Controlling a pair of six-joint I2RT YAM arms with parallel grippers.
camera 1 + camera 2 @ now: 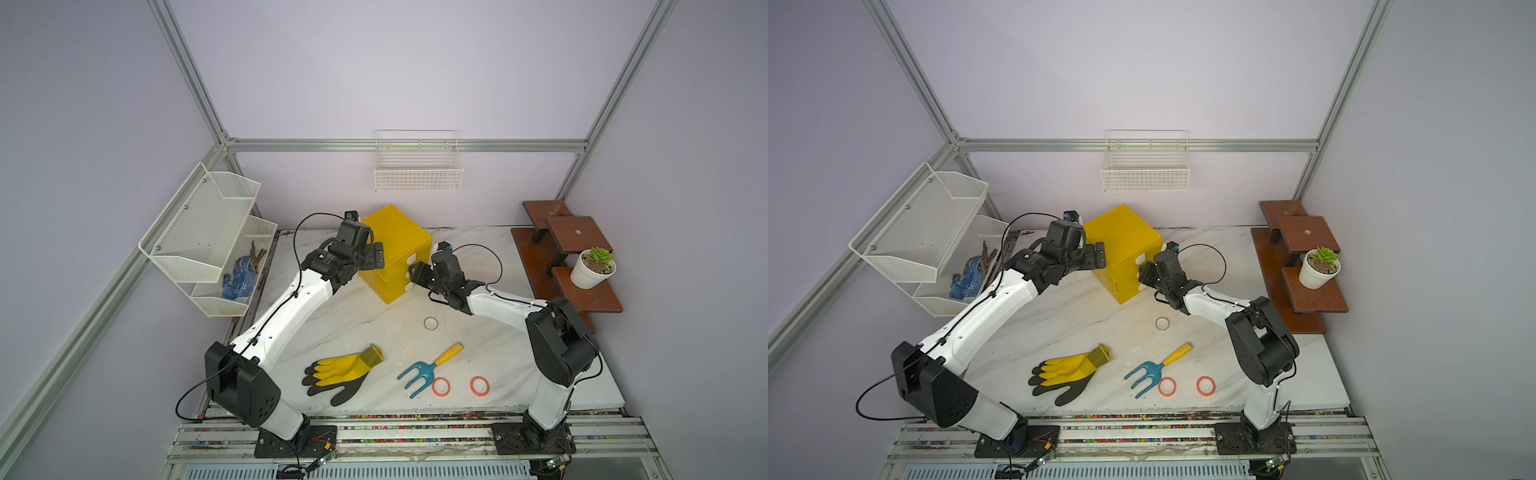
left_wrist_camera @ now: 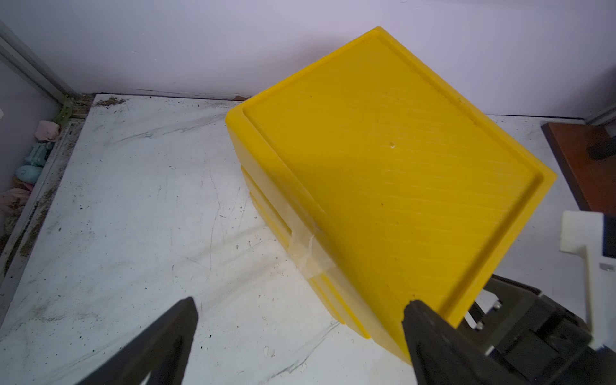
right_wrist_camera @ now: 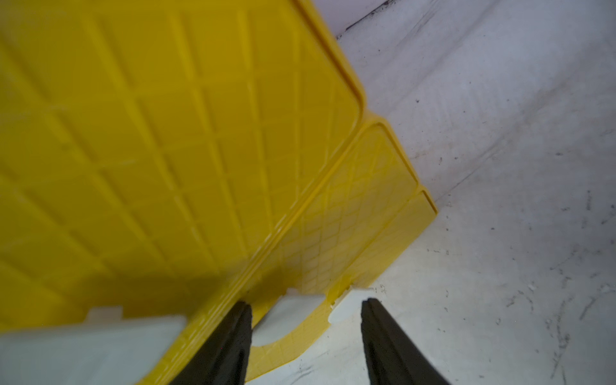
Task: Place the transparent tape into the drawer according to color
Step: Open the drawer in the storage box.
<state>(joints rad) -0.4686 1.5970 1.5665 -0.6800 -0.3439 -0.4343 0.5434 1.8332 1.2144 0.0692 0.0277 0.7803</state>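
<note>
Transparent tape (image 1: 1162, 323) lies loose on the white marbled tabletop (image 1: 332, 320) in both top views. A clear-whitish roll (image 1: 431, 323) is near the centre. At 5 o'clock by the front edge is a red-orange roll (image 1: 441, 387), with a second red-orange roll (image 1: 479, 385) near it. At 12 o'clock stands the yellow plastic cube cabinet (image 1: 395, 237), its three stacked yellow drawers (image 1: 400, 277) looking pushed in. The right gripper (image 1: 413, 272) is at the white tab handles (image 3: 290, 310), jaws partly spread with a tab between them; whether they touch it I cannot tell. The left gripper (image 2: 300, 306), spread wide and holding nothing, straddles the cabinet's 9 o'clock edge. A yellow-and-black work glove (image 1: 336, 372) lies at 6 o'clock, and a blue garden fork with a yellow handle (image 1: 424, 370) lies just beside the first red-orange roll.
</note>
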